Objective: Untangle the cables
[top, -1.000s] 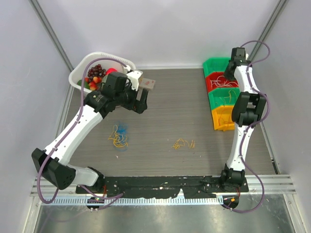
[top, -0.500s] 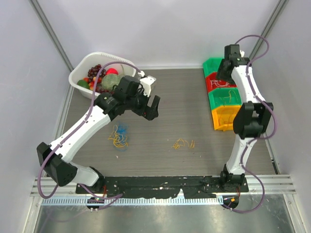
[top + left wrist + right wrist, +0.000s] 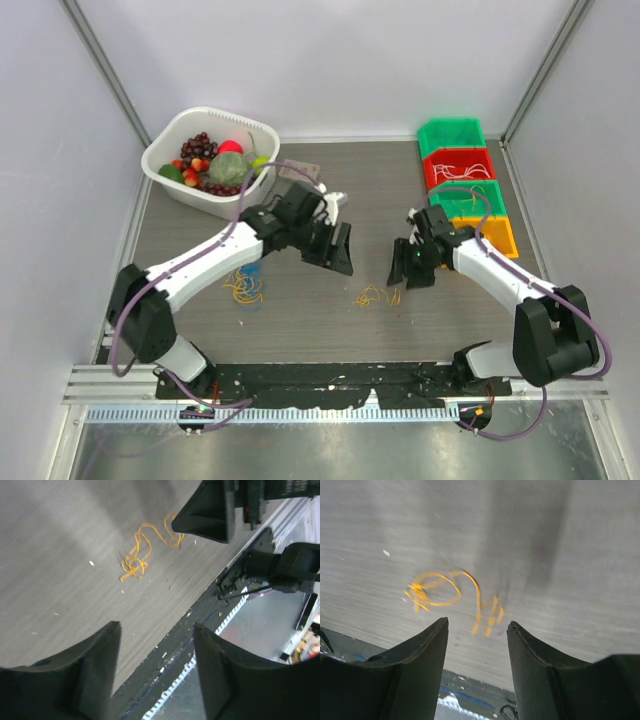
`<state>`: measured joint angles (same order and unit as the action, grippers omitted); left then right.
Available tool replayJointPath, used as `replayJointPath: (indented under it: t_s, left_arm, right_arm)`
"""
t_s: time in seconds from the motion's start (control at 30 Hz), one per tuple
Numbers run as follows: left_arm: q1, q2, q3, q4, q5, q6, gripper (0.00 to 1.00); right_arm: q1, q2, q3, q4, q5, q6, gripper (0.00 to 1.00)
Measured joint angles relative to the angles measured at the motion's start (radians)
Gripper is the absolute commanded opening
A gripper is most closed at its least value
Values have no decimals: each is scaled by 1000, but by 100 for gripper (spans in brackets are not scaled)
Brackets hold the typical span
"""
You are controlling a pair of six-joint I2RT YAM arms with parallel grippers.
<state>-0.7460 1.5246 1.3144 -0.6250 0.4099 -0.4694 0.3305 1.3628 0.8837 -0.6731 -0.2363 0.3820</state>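
Left arm, change: our left gripper has swung from beside the basket at 10 o'clock to mid-table; its fingers stand apart with nothing between them
Cable pile: the yellow-and-blue tangle of thin curly cords lies on the grey wood-grain table, at 8 o'clock of the left gripper, where it lay a second ago
Single cord: the loose orange-yellow curly cord lies at 5 o'clock of the left gripper and 7 o'clock of the right, touched by neither
Right arm, change: our right gripper has left the bins at 2 o'clock for mid-table; its fingers, together a second ago, now stand apart and hold nothing
Meaning: we judge both arms are closing on the single cord as the next pick; the tangle is not yet pulled apart
Left container: the white oval plastic basket holds dark grapes with red and green fruit; we see no cord in it
Right containers: the far green plastic bin shows us nothing inside; the red plastic bin holds thin white cords; for the second green bin and the orange bin, both partly behind the arm, we cannot tell
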Motion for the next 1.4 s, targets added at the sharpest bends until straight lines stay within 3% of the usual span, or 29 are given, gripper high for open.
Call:
replayJointPath:
  t_s: [0.03, 0.13, 0.3, 0.57, 0.73, 0.8, 0.87, 0.93, 1.07, 1.23, 1.4]
  left_arm:
    - [-14, 29, -14, 11, 6, -19, 50]
    - [-41, 120, -47, 51, 36, -72, 42]
    - [-42, 273, -27, 92, 47, -104, 49]
    - [-65, 460, 139, 124, 47, -98, 51]
    - [-75, 549, 189, 135, 55, -94, 51]
    - [-78, 583, 202, 135, 64, -93, 47]
    - [-82, 602, 204, 137, 77, -95, 31]
    - [-87, 605, 204, 137, 87, -93, 17]
    - [-93, 604, 204, 133, 84, -68, 0]
    - [-87, 555, 177, 106, 26, -26, 0]
    - [-16, 332, 54, 107, -42, -29, 0]
  right_arm:
    - [-5, -17, -51, -2, -9, 15, 53]
    - [-13, -83, -148, -3, -17, 45, 36]
    - [-13, -188, -196, 21, -34, 108, 33]
    - [-13, -189, -229, 51, -11, 152, 32]
    - [-13, -149, -229, 108, -11, 172, 23]
    - [-13, -114, -229, 128, -11, 177, 19]
    - [-13, -90, -229, 133, -10, 179, 8]
    - [-13, -87, -229, 133, -8, 178, 1]
    - [-13, -89, -229, 134, 5, 180, 1]
    - [-13, -98, -219, 102, 97, 192, 1]
    - [-13, -202, -179, 39, 252, 211, 1]
